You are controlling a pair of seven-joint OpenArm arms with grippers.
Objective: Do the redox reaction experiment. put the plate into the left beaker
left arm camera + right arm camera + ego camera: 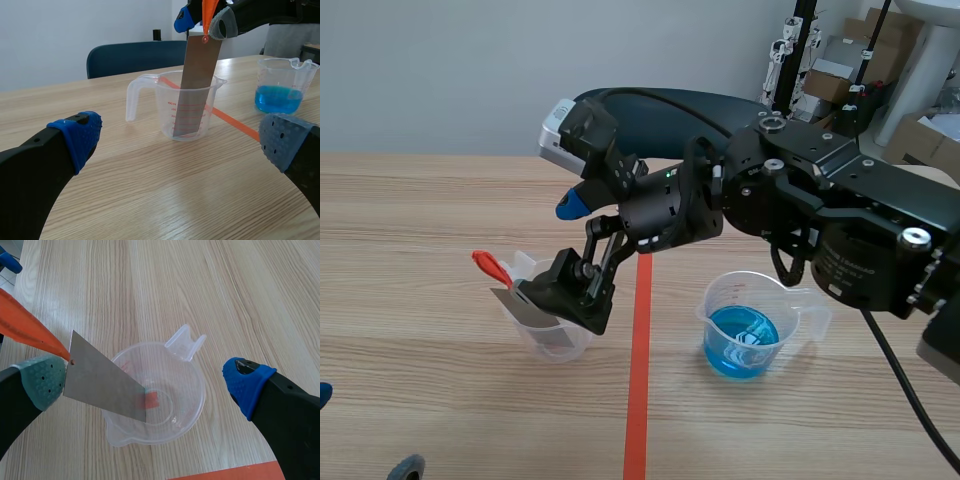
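A thin grey metal plate (525,305) stands tilted inside the clear left beaker (552,340), its lower end on the beaker's floor. An orange-red tag (492,267) hangs from the plate's top. My right gripper (565,250) reaches across over this beaker and is open. In the right wrist view the plate (100,385) leans against the grey-green pad (45,380) while the blue pad (247,385) stands far off, beyond the beaker (175,405). My left gripper (180,145) is open and low over the table, short of the beaker (172,110) and plate (197,85).
A second clear beaker (745,325) holding blue liquid stands right of the orange-red tape line (638,360). A blue chair (670,105) sits behind the table. Boxes and stands fill the back right corner.
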